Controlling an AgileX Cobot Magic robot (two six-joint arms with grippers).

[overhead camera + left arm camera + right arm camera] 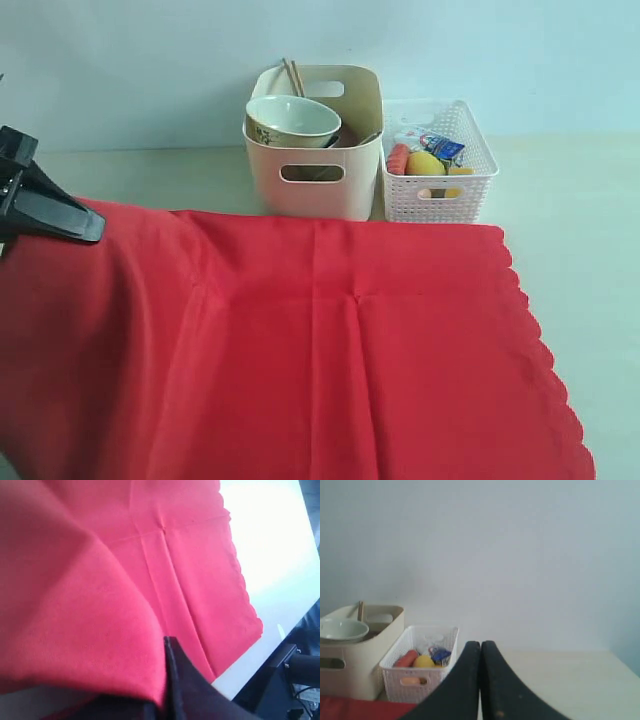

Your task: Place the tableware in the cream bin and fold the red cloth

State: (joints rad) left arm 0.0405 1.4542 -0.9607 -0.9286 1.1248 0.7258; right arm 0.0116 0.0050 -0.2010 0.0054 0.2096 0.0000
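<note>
The red cloth [330,350] covers most of the table's front, its scalloped edge on the right. My left gripper [92,230] is shut on the red cloth's left part and holds it raised, so the fabric drapes down from the jaws [100,630]. The cream bin [314,150] stands at the back with the white bowl [292,120] and wooden chopsticks [292,76] inside. My right gripper [481,647] is shut and empty, raised, facing the bins; it does not show in the exterior view.
A white perforated basket [438,165] with a lemon [424,162], a sausage and a blue-white carton stands right of the cream bin. Bare table [580,220] lies right of the cloth. A black frame [285,675] shows past the table edge.
</note>
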